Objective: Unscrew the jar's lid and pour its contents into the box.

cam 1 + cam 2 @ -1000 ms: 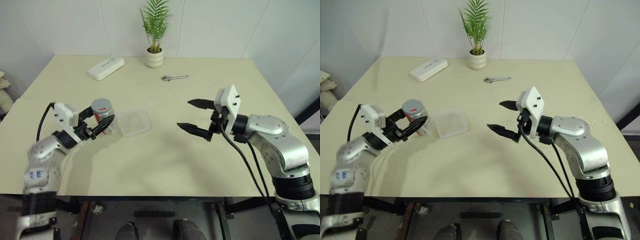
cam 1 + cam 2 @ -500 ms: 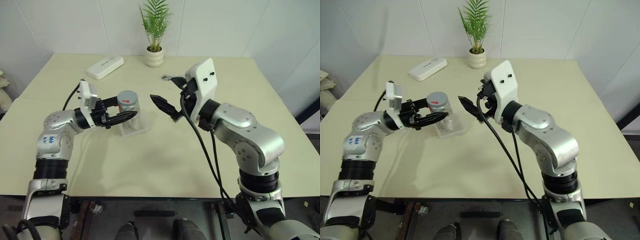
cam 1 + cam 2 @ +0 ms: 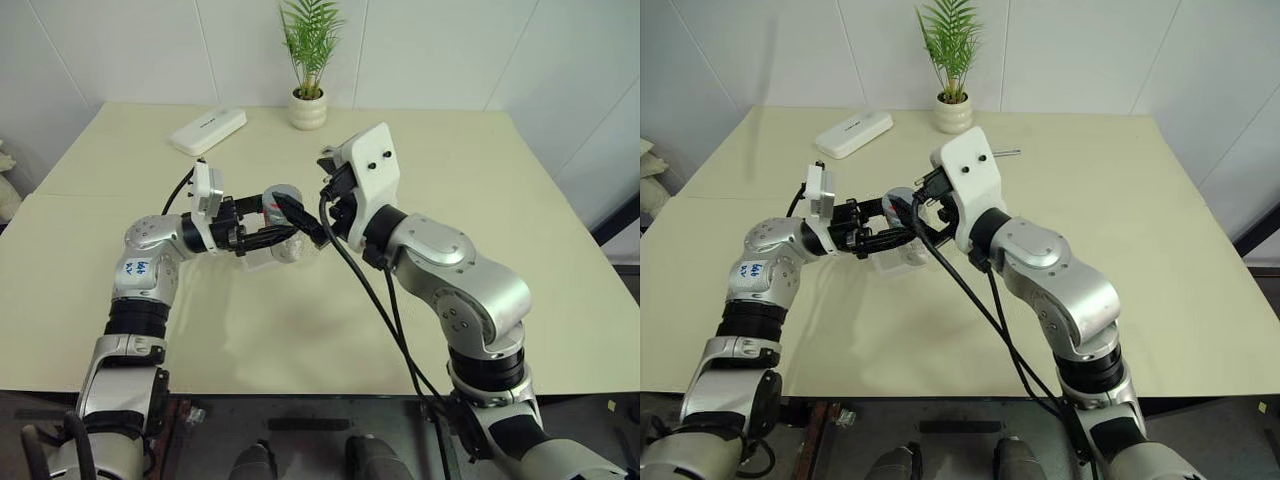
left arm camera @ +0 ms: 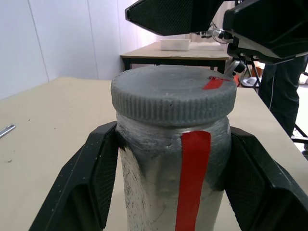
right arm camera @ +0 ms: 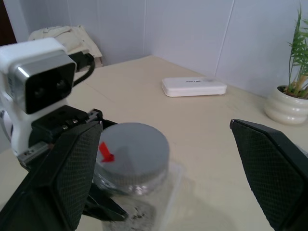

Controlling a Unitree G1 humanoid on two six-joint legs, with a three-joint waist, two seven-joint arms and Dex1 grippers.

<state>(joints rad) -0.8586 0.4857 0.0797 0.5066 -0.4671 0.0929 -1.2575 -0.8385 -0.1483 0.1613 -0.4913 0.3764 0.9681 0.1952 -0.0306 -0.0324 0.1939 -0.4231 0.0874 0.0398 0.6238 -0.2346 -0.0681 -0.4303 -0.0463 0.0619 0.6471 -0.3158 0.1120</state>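
My left gripper [image 3: 290,224] is shut on the jar [image 4: 159,183], a silvery cylinder with a red stripe down its side, and holds it upright above the table. The grey ribbed lid [image 4: 173,94] with a small red mark sits on top of the jar. The clear box [image 3: 262,262] lies on the table just below and behind the jar. My right gripper [image 5: 168,163] is open wide. Its black fingers [image 5: 72,178] hover close over and around the lid [image 5: 132,149] without touching it.
A flat white oblong case [image 3: 208,131] and a white plant pot [image 3: 308,108] stand at the back of the beige table [image 3: 500,200]. A small metal wrench [image 3: 1008,153] lies behind my right wrist.
My left gripper has carried the jar to the right, over the box. My right gripper, still open, has swung left and up until its fingers stand at the lid.
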